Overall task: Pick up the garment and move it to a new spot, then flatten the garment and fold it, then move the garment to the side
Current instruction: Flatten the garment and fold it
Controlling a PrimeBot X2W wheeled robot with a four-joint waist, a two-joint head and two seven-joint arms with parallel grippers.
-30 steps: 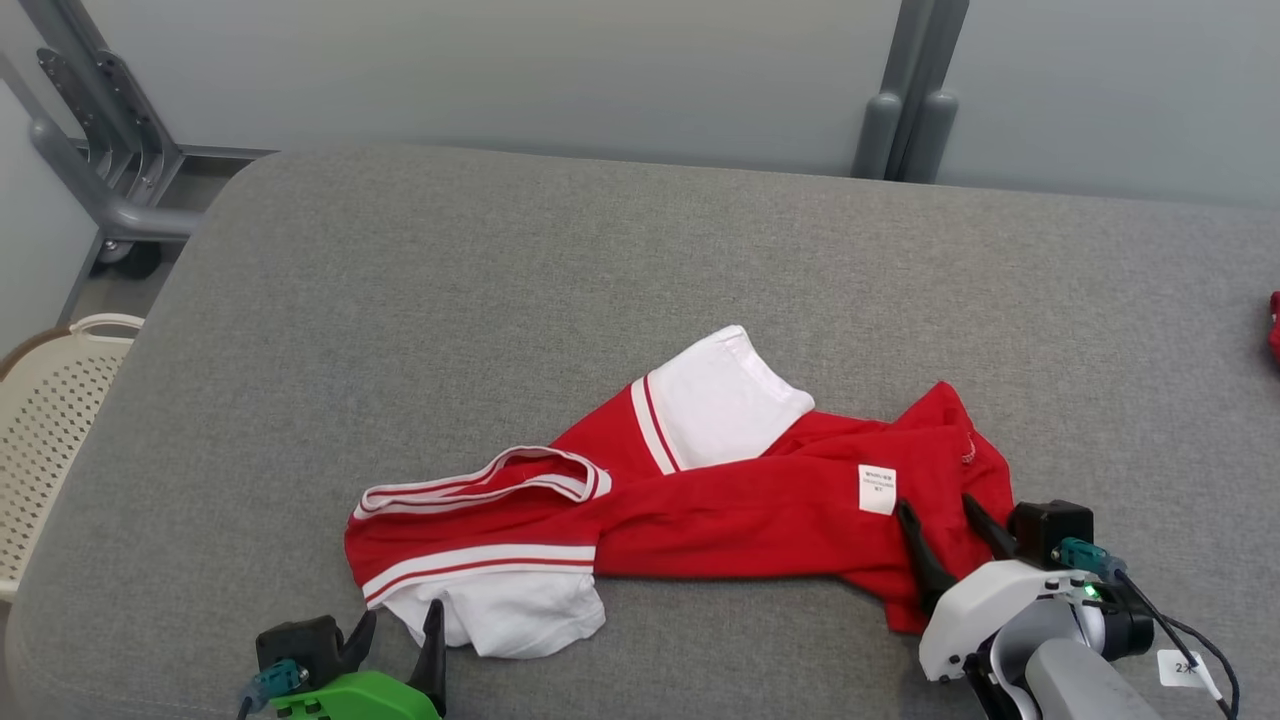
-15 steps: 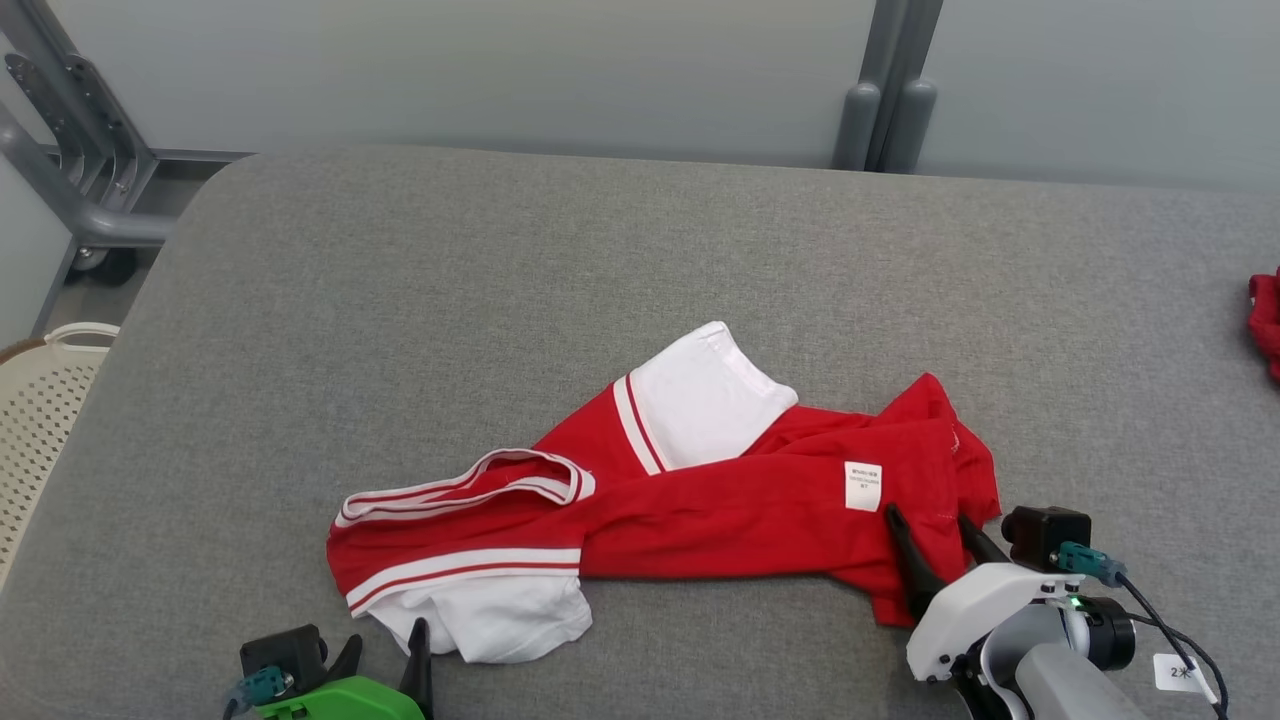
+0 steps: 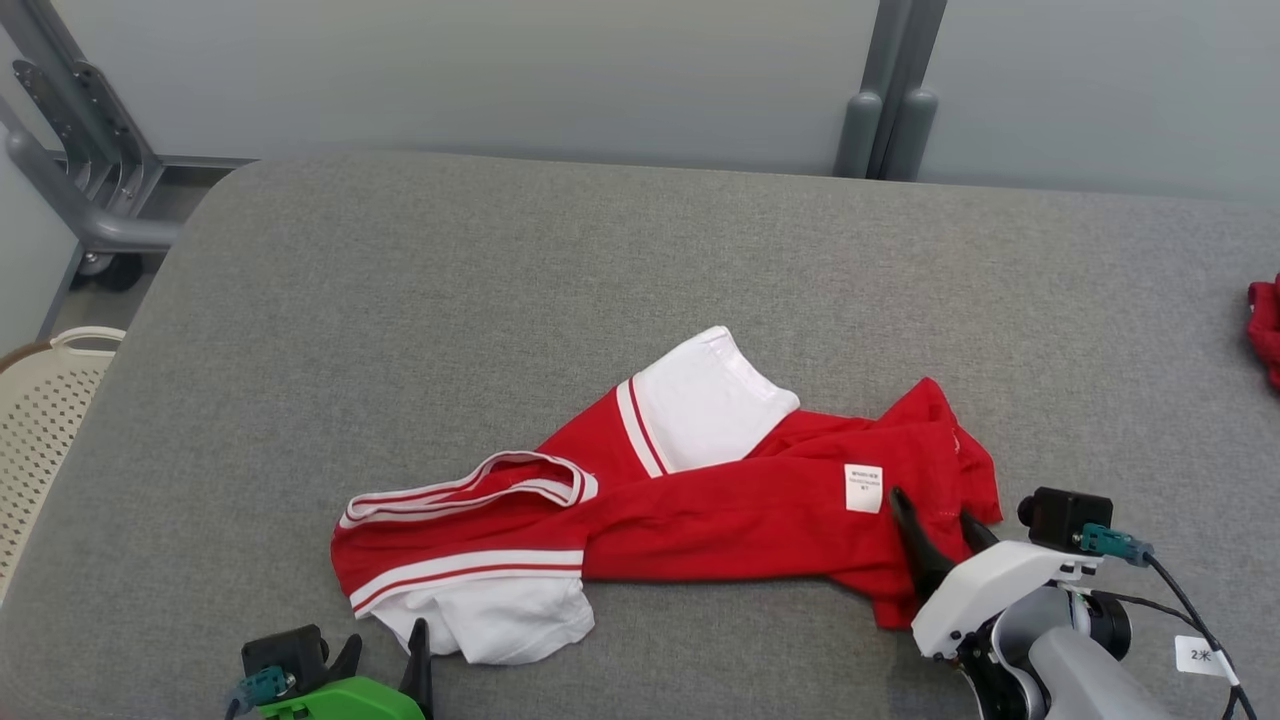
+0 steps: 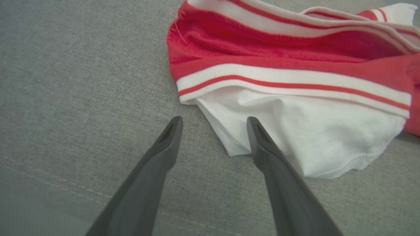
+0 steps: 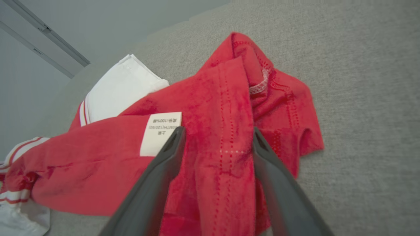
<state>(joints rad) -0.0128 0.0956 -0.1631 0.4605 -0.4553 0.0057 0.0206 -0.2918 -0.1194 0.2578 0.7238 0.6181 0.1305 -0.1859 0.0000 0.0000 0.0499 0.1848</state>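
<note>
While the red-and-white garment [image 3: 700, 510] lay crumpled near the middle of the grey worktop [image 3: 500, 280], both grippers stood at its ends with nothing in them. The left gripper [image 4: 214, 121] — fingers spread wide — sat at the garment's near left end, one finger over the white sleeve [image 4: 295, 131] and the other over bare worktop. The right gripper [image 5: 218, 131], also spread wide, straddled a red fold at the right end, just beside a white label [image 5: 160, 132]. Whether its fingers touched the cloth could not be told.

Cream basket [image 3: 40, 430] beside grey table [image 3: 600, 260]
</note>
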